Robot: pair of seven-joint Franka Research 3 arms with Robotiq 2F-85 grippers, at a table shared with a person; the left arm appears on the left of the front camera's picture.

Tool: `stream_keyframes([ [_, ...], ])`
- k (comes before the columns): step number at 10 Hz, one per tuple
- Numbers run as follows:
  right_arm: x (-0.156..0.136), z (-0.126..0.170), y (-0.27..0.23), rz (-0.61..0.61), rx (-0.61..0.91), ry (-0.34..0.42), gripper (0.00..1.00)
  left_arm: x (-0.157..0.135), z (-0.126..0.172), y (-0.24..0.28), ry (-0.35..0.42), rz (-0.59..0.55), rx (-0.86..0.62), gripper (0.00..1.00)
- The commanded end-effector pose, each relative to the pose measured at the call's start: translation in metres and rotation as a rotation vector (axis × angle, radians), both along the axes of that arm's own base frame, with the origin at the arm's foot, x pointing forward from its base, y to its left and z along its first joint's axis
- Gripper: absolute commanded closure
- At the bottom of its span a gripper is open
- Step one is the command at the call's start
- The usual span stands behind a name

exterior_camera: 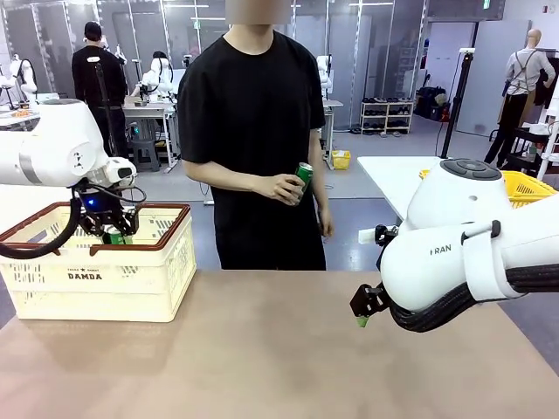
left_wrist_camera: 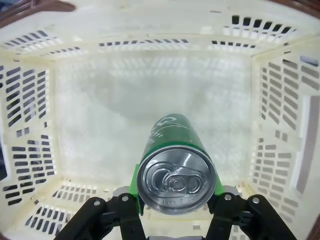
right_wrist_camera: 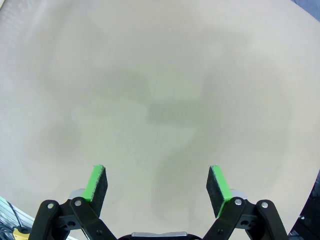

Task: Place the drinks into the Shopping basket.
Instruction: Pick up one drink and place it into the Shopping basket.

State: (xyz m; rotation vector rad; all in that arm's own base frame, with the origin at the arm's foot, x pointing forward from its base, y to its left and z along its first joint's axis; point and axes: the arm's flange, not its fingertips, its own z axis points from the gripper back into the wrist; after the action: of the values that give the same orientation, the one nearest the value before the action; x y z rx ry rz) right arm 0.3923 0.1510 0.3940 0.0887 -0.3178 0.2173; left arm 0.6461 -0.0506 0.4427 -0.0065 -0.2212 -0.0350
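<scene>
The left gripper point(exterior_camera: 112, 229) hangs over the open top of the big cream basket point(exterior_camera: 96, 279). It pinches a green can point(left_wrist_camera: 175, 150) between its two fingers, one finger on each side. The can points down into the basket, and its silver top faces the wrist camera. The can is above the basket floor and I cannot tell if it touches it. The basket sits on the left side of the table point(exterior_camera: 262, 349).

The right gripper point(exterior_camera: 362, 312) hangs low over the bare table on the right side. Its fingers are spread wide with nothing between them.

Across the table a person stands. The person's hand point(exterior_camera: 281, 187) holds a second green can point(exterior_camera: 303, 175) at waist height.
</scene>
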Motion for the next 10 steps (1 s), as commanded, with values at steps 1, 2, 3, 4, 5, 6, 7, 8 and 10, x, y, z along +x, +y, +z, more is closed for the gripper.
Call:
stream_keyframes([
  [1, 0.001, -0.001, -0.001, -0.002, 0.002, 0.001, 0.0, 0.001, -0.006, 0.009, -0.031, -0.046, -0.037, 0.44],
  [2, 0.001, -0.001, -0.001, -0.002, 0.002, 0.001, 0.0, 0.002, -0.014, 0.012, -0.016, -0.042, -0.066, 0.44],
  [3, 0.001, -0.001, -0.001, -0.002, 0.002, 0.001, 0.0, 0.001, -0.018, 0.014, -0.012, -0.042, -0.071, 0.44],
  [4, 0.001, -0.001, -0.001, -0.002, 0.002, 0.001, 0.0, -0.001, -0.021, 0.013, -0.001, -0.059, -0.073, 0.44],
  [5, 0.001, -0.001, -0.001, -0.002, 0.002, 0.001, 0.0, -0.001, -0.025, 0.013, 0.013, -0.075, -0.058, 0.44],
  [6, 0.001, -0.001, -0.001, -0.002, 0.002, 0.001, 0.0, -0.001, -0.027, 0.012, 0.013, -0.081, -0.04, 0.44],
  [7, 0.001, -0.001, -0.001, -0.002, 0.002, 0.001, 0.0, 0.0, -0.032, 0.011, 0.02, -0.081, -0.021, 0.44],
  [8, 0.001, -0.001, -0.001, -0.002, 0.002, 0.001, 0.0, 0.0, -0.036, 0.012, 0.03, -0.068, 0.0, 0.44],
  [10, 0.001, -0.001, -0.001, -0.002, 0.002, 0.001, 0.0, -0.004, -0.043, 0.011, 0.053, -0.071, -0.009, 0.44],
])
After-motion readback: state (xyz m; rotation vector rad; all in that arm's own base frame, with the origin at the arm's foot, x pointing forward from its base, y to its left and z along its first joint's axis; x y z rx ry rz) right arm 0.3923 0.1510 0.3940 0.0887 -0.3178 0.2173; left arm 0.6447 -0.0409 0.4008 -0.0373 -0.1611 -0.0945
